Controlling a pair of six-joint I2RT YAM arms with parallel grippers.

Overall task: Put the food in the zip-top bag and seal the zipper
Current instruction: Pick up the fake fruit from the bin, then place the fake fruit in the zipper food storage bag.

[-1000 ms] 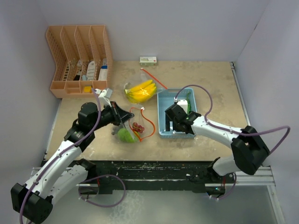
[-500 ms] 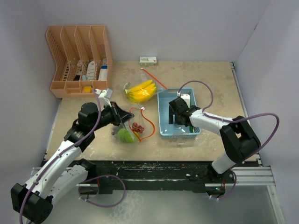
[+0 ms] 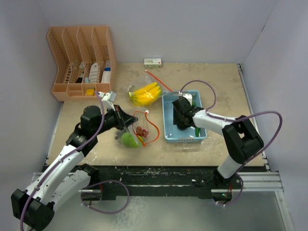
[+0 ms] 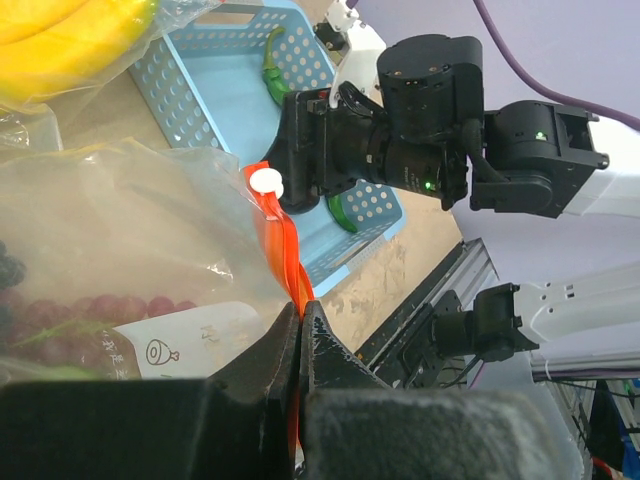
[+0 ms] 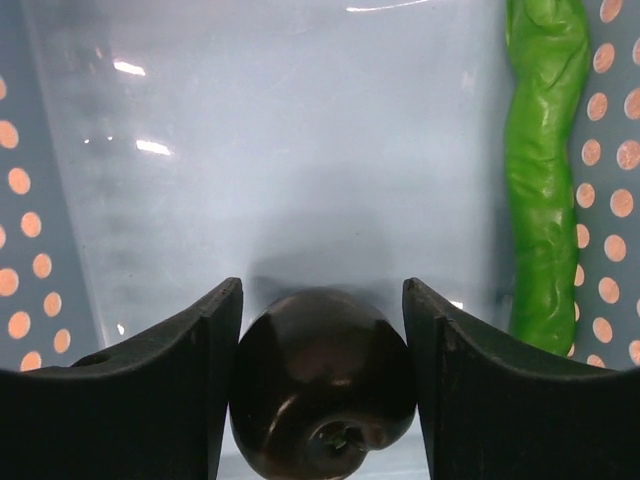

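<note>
A clear zip-top bag (image 3: pixel 136 131) with an orange zipper strip (image 4: pixel 282 235) lies at the table's middle. It holds a round green fruit (image 3: pixel 129 139) and red berries (image 3: pixel 142 131). My left gripper (image 3: pixel 126 120) is shut on the zipper strip, seen in the left wrist view (image 4: pixel 301 312). A yellow banana bunch (image 3: pixel 144 94) lies behind, under clear plastic. My right gripper (image 3: pixel 182 118) is down inside the light-blue basket (image 3: pixel 168 131). In the right wrist view its jaws (image 5: pixel 322 300) close on a dark round fruit (image 5: pixel 320 390). A long green chili pepper (image 5: pixel 545 170) lies to its right.
An orange file organizer (image 3: pixel 82 57) stands at the back left. A small box (image 3: pixel 152 62) sits against the back wall, with an orange strip (image 3: pixel 159 81) lying in front of it. White walls close in on the left, back and right.
My right gripper has moved a little toward the basket's far side. The left arm and the bag have not moved.
</note>
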